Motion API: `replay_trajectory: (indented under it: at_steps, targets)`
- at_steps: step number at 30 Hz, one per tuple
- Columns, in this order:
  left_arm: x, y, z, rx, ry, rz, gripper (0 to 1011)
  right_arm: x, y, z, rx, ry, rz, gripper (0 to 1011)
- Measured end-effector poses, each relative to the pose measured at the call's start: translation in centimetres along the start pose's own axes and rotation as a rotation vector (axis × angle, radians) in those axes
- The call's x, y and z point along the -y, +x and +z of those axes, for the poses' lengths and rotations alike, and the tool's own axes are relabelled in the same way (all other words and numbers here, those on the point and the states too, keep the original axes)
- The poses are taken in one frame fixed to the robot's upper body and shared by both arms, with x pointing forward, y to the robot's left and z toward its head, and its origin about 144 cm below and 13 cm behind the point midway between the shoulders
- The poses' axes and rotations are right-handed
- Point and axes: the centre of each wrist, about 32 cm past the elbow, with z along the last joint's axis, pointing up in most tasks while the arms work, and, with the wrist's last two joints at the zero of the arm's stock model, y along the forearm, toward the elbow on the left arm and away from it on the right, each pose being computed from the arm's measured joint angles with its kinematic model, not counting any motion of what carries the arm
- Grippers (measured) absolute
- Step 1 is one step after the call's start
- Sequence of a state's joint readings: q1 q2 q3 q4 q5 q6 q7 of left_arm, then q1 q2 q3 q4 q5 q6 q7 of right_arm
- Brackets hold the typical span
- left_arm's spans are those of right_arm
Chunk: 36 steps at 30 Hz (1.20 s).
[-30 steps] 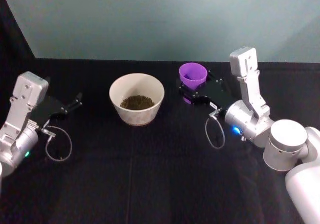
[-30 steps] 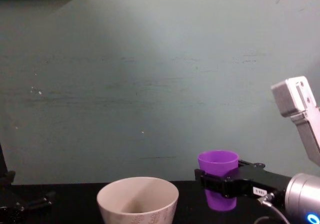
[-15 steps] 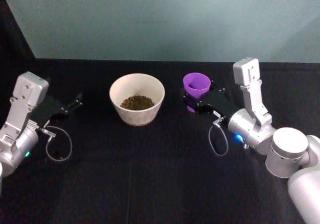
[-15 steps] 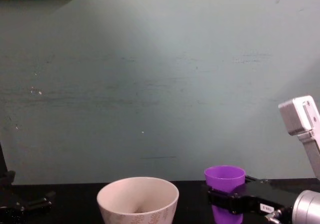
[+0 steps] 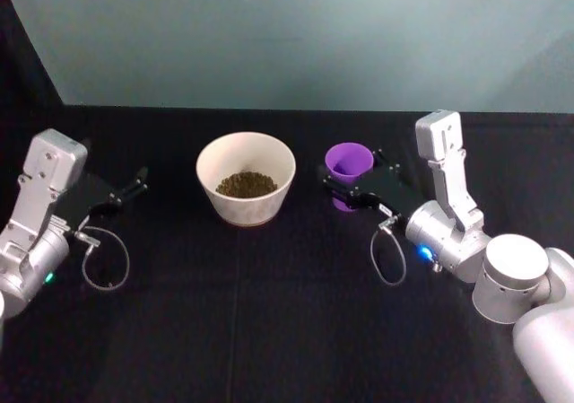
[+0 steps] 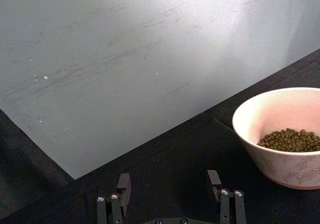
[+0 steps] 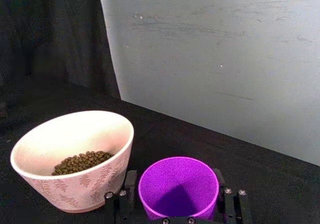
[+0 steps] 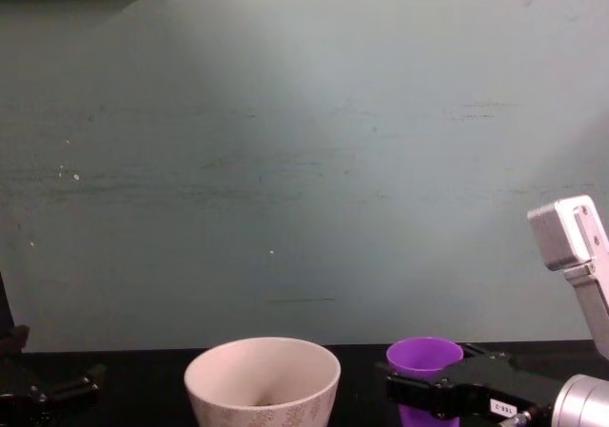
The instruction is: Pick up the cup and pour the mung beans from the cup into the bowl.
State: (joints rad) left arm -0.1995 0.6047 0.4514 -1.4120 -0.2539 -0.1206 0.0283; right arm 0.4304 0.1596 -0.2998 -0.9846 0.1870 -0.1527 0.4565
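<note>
one purple cup [image 5: 348,163] sits lower than a second ago, upright and empty, between the right pincer's opening fingers just right of the bowl [image 5: 246,177] on the black worktop [image 5: 269,313]. mung beans [image 5: 246,184] lie in the bowl. the cup's base is hidden. the left pincer [image 5: 134,185] rests wide apart, far left.

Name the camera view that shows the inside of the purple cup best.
The right wrist view: it looks straight down into the cup, which looks empty. The head view shows the cup smaller, at an angle. The chest view shows the cup from the side.
</note>
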Motion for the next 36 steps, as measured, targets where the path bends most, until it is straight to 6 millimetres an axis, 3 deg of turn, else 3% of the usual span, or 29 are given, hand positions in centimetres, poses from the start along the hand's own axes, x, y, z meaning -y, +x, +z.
replay_trajectory:
  at_steps: [2, 6, 36]
  targets:
    - [0.0, 0.0, 0.0, 0.000, 0.000, 0.000, 1000, 0.0, 0.0, 0.0, -0.001, 0.001, 0.001, 947]
    - [0.0, 0.0, 0.0, 0.000, 0.000, 0.000, 1000, 0.0, 0.0, 0.0, -0.001, 0.003, 0.000, 1003]
    - [0.0, 0.0, 0.0, 0.000, 0.000, 0.000, 1000, 0.9, 0.4, 4.0, 0.029, 0.097, -0.015, 1003]
